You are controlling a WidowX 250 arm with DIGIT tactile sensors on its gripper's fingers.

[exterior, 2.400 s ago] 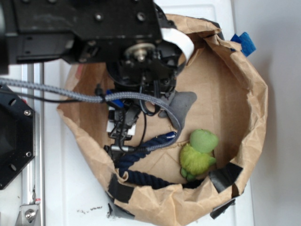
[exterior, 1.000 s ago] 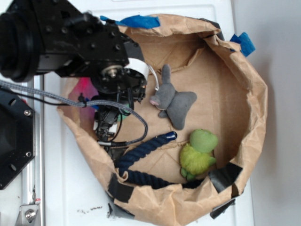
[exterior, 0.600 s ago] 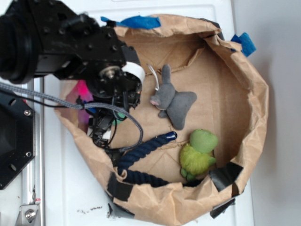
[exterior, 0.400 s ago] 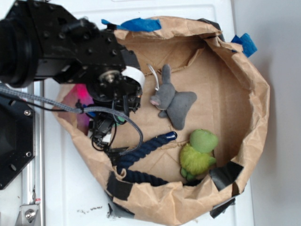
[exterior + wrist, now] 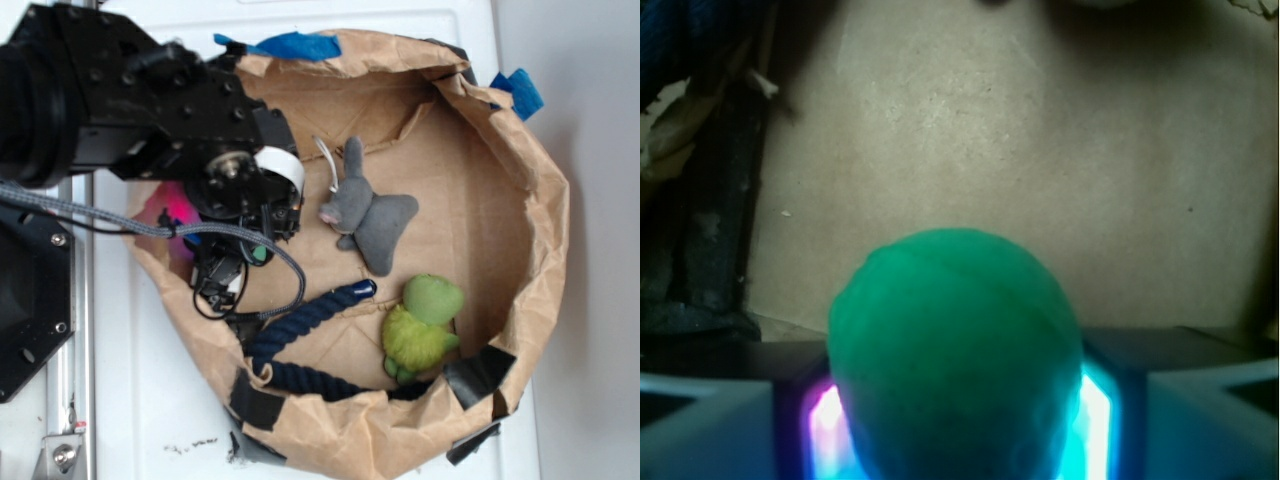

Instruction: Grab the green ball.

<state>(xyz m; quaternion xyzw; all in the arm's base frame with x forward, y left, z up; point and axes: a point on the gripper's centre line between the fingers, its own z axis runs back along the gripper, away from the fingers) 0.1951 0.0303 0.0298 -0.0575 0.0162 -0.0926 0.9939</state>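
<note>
Your gripper (image 5: pixel 252 250) sits low over the left side of the brown paper bag (image 5: pixel 530 150), its black arm housing covering that corner in the exterior view. In the wrist view the green ball (image 5: pixel 955 355) fills the lower middle of the picture, wedged between the two glowing pads (image 5: pixel 1095 420), one on each side and both pressed against it, so the jaws are clamped on the ball. From the exterior view you get only a small sliver of green under the wrist, and it is too hidden there to tell how far the ball sits above the paper floor. A pink glow (image 5: pixel 180 212) shows on the bag wall just left of the gripper. The grey plush (image 5: pixel 370 215) lies on the bag floor to the right of the gripper, apart from it, with its white tail cord pointing toward the top edge. The lime-green plush (image 5: pixel 422 325) rests lower right, near the bag wall and a strip of black tape (image 5: pixel 482 372). A navy rope (image 5: pixel 300 325) curls along the lower wall, one end lying between the gripper and the lime-green plush. Blue tape (image 5: pixel 290 45) marks the bag's upper rim. The bag stands on a white surface (image 5: pixel 170 400).
</note>
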